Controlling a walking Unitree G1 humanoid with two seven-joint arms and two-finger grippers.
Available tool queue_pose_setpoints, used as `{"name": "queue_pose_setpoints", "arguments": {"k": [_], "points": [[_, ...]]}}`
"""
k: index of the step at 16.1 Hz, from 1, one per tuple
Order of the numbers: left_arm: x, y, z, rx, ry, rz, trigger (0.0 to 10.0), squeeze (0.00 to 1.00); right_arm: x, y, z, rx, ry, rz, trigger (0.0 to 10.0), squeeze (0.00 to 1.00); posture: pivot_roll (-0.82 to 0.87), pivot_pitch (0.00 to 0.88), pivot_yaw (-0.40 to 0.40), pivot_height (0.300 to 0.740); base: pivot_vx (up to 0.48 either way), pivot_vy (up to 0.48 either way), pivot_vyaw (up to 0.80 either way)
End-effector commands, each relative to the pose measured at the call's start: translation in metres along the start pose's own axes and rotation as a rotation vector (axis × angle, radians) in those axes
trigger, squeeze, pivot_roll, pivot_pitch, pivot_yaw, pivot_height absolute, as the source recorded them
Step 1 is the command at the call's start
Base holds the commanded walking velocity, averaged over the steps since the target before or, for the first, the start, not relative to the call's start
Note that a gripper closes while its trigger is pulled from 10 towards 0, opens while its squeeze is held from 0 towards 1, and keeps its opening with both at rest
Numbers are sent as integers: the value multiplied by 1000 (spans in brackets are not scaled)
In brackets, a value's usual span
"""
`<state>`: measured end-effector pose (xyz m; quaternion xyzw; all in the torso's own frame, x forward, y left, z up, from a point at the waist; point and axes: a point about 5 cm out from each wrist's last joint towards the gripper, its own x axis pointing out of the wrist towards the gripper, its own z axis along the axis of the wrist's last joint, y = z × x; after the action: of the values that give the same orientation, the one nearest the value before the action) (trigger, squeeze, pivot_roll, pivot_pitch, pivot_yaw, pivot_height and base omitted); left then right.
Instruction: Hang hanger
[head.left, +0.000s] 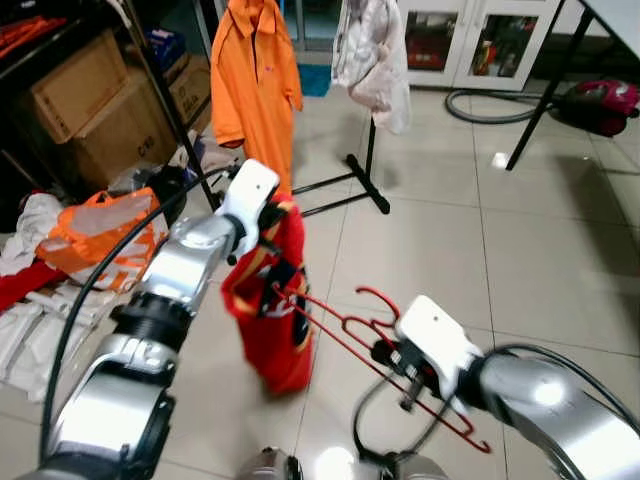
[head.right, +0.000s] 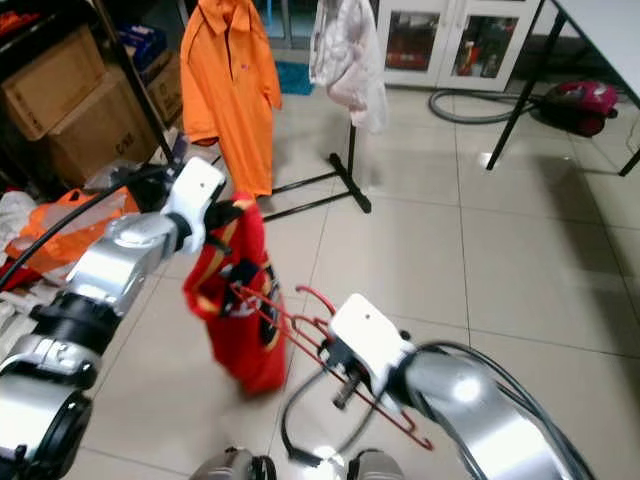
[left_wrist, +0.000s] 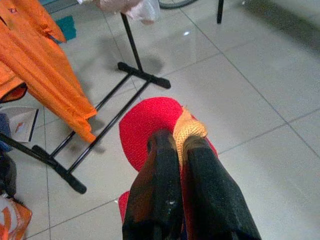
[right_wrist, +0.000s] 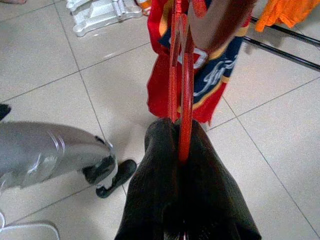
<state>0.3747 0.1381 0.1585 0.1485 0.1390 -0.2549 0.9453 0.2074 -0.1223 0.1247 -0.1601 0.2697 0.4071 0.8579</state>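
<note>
Red wire hanger (head.left: 330, 322) clamped between right gripper (right_wrist: 181, 145) fingers, far end in front of red knit garment (head.left: 268, 310); garment's yellow-trimmed edge pinched between left gripper (left_wrist: 181, 145) fingers, above tiled floor (head.left: 450, 240)

Orange polo shirt (head.left: 254, 75) on black rack (head.left: 355, 180), cardboard boxes (head.left: 95, 100), red vacuum cleaner (head.left: 603, 105) on tiled floor (head.left: 520, 250)

The top of the clothes rack (head.left: 368, 170) is cut off by the picture's upper edge, as are the collar of the orange shirt (head.left: 255, 85) and the pale garment (head.left: 375, 60). The red garment (head.left: 268, 300) hides neither end of the red hanger (head.left: 345, 335).
</note>
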Motion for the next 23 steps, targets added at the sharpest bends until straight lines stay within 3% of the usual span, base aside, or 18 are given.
{"name": "queue_pose_setpoints", "arguments": {"k": [1, 5, 8, 12, 16, 18, 21, 23], "points": [[0, 2, 19, 9, -62, 23, 10000, 0, 10, -1, 2, 30, -6, -6, 10000, 0, -50, 112, 82, 740, 0, 0, 0], [9, -13, 15, 27, -50, 35, 10000, 0, 33, -8, 6, 101, -24, -38, 10000, 0, -43, 122, 81, 740, 0, 0, 0], [14, -19, 26, 18, -81, 60, 10000, 0, 40, -15, -3, 126, 37, -116, 10000, 0, -39, 124, 77, 740, 0, 0, 0], [15, -16, 34, 22, -99, 79, 10000, 0, 28, -20, -7, 172, 14, -165, 10000, 0, -40, 123, 85, 740, 0, 0, 0], [17, -11, 32, 32, -82, 112, 10000, 0, -6, -25, -16, 152, 26, -158, 10000, 0, -57, 125, 95, 740, 0, 0, 0], [19, -15, 35, 26, -89, 104, 10000, 0, -7, -27, -15, 149, 31, -155, 10000, 0, -58, 124, 96, 740, 0, 0, 0], [21, -17, 37, 28, -97, 104, 10000, 0, -1, -14, -10, 134, 18, -79, 10000, 0, -52, 120, 88, 740, 0, 0, 0], [21, -14, 35, 33, -89, 121, 10000, 0, -6, -5, -2, 131, -42, 16, 10000, 0, -53, 120, 87, 740, 0, 0, 0]]}}
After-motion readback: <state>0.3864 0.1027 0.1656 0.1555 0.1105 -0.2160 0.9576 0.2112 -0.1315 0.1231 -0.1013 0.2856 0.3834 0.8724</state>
